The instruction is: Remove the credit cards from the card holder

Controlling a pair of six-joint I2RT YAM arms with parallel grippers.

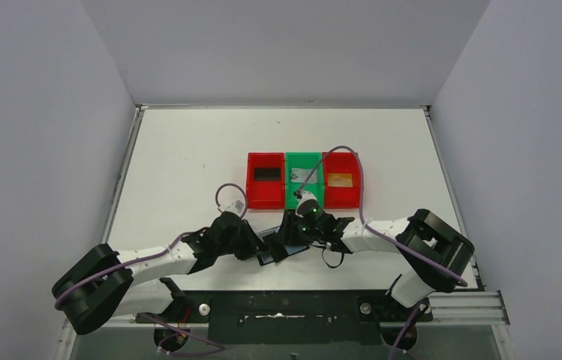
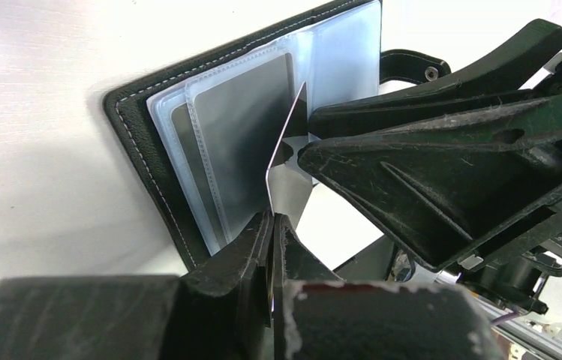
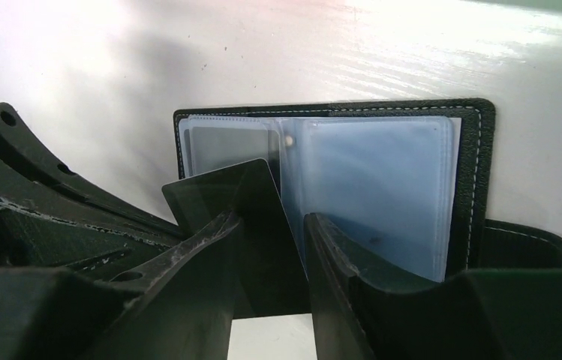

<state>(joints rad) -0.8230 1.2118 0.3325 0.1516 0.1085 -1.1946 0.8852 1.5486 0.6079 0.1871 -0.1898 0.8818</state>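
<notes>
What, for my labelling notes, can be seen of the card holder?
The card holder lies open and flat on the white table, between the two arms. Its cover looks like black leather with pale stitching round the edge. Inside are clear, shiny plastic sleeves; one holds a grey card. A dark card stands tilted over the sleeves, pinched by the shut left gripper, between the open jaws of the right gripper; whether its end sits in a sleeve cannot be told.
</notes>
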